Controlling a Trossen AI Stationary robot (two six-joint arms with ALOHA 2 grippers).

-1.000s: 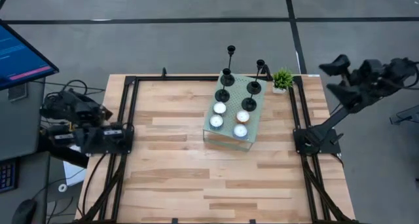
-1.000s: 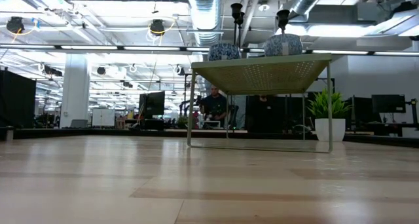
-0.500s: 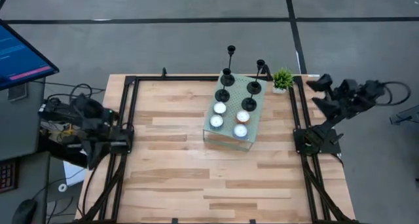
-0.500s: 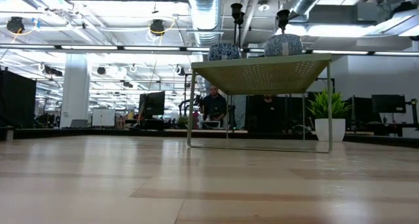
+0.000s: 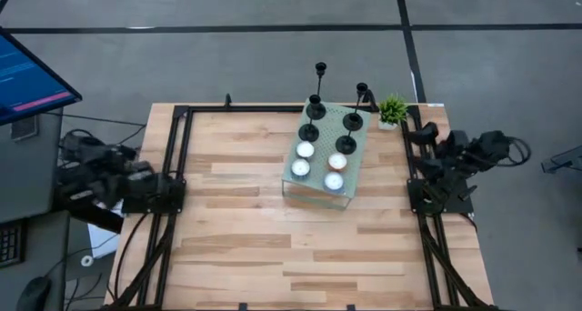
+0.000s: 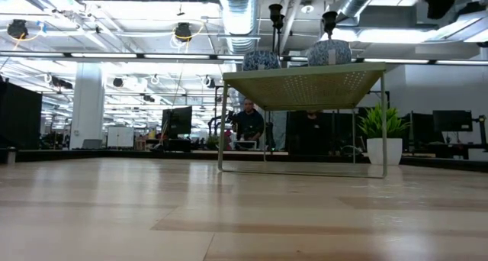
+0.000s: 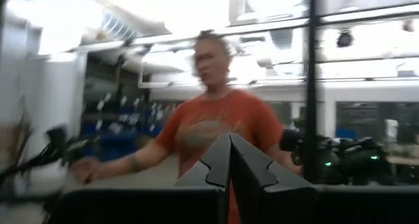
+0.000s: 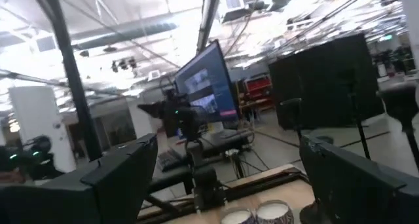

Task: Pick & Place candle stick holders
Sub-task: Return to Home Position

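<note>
The left arm [image 5: 118, 185] lies folded at the left edge of the wooden surface [image 5: 236, 229]. Its pincer [image 7: 230, 140] is clenched on nothing, fingers pressed together, facing a person in an orange shirt [image 7: 216, 126] in the room beyond. Right of centre, toward the far edge, stands a small pale green perforated shelf [image 5: 318, 165]. On its top, the four black candle stick holders [image 5: 309, 132] stand upright at the far end, of differing heights. Four round candles [image 5: 305, 150] sit two by two at the near end; the low view shows blue patterned sides on two. A small potted plant [image 5: 393, 109] stands just beside the shelf's far right corner. The right arm [image 5: 455, 161] is folded at the right edge, its pincer [image 8: 229, 145] released, fingers wide apart.
</note>
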